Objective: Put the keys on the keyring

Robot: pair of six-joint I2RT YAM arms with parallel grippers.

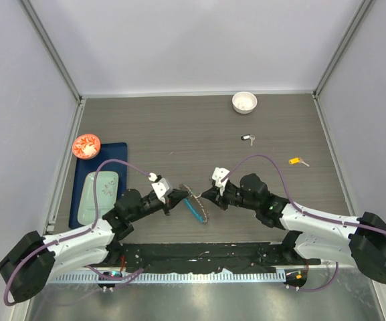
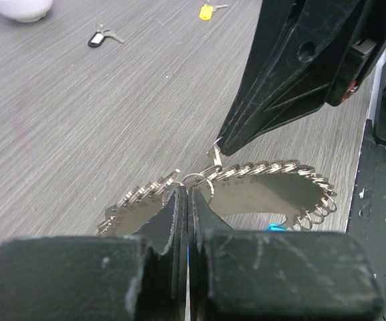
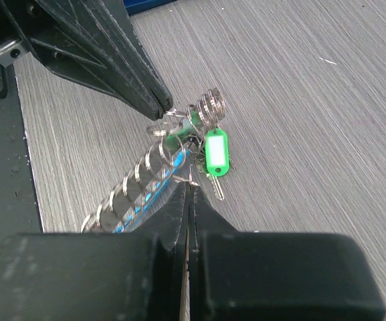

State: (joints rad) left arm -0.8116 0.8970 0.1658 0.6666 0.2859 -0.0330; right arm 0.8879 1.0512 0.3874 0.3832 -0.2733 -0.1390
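Observation:
The keyring (image 1: 197, 206), a flat silver plate edged with small rings with a blue segment, hangs between my two grippers just above the table. My left gripper (image 2: 188, 190) is shut on one small ring at its edge. My right gripper (image 3: 191, 184) is shut on a thin metal loop of the keyring (image 3: 146, 177) from the other side. A key with a green tag (image 3: 216, 151) hangs on the ring. A black-tagged key (image 1: 247, 138) and a yellow-tagged key (image 1: 296, 161) lie loose on the table farther back.
A white bowl (image 1: 244, 101) stands at the back. At the left lies a blue tray (image 1: 112, 157) holding a pale green pad, with a red round object (image 1: 85, 145) at its far corner. Grey walls close in three sides of the table.

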